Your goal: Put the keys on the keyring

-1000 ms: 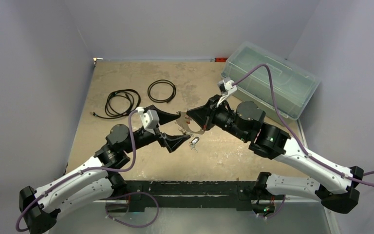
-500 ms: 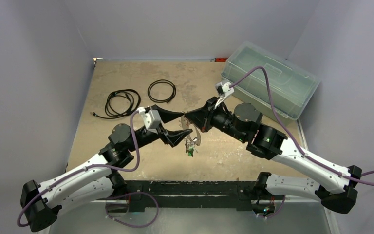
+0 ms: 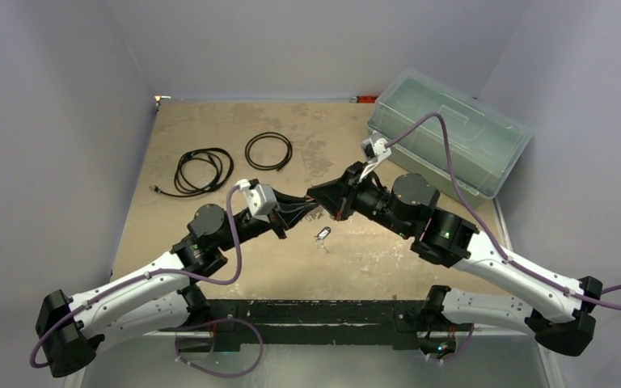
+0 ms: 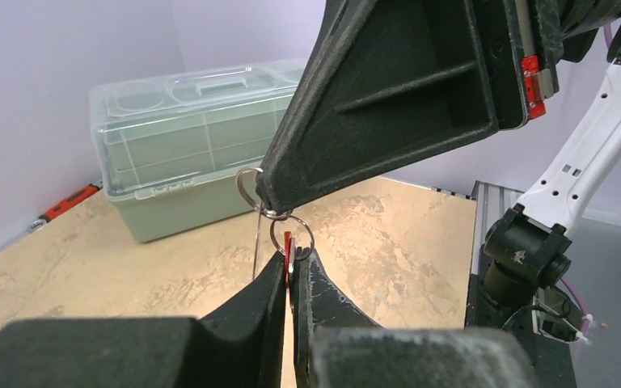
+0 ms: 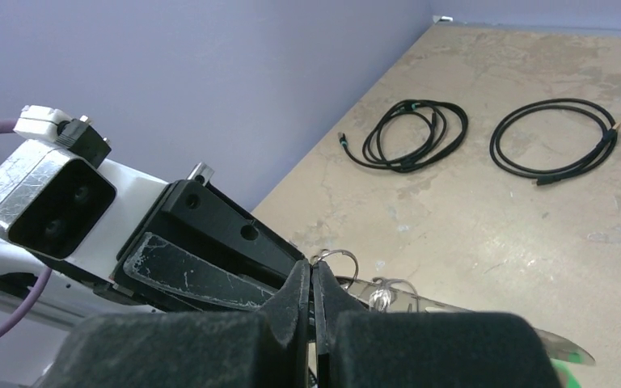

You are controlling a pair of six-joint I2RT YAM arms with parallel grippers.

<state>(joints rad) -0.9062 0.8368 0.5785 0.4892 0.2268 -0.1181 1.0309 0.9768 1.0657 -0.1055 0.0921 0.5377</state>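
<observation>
Left pincer (image 4: 289, 273) pressed shut on the red key (image 4: 289, 252), presenting its small ring (image 4: 293, 233) to the keyring (image 4: 246, 183). Right pincer (image 5: 313, 279) pinches that midair, steady for hooking. Spare keys (image 3: 322, 235) lie on the table (image 3: 356, 267) below.

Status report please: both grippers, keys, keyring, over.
Left gripper shut on red key. Right gripper shut on keyring. Other keys loose on table. Nothing in the way.
</observation>
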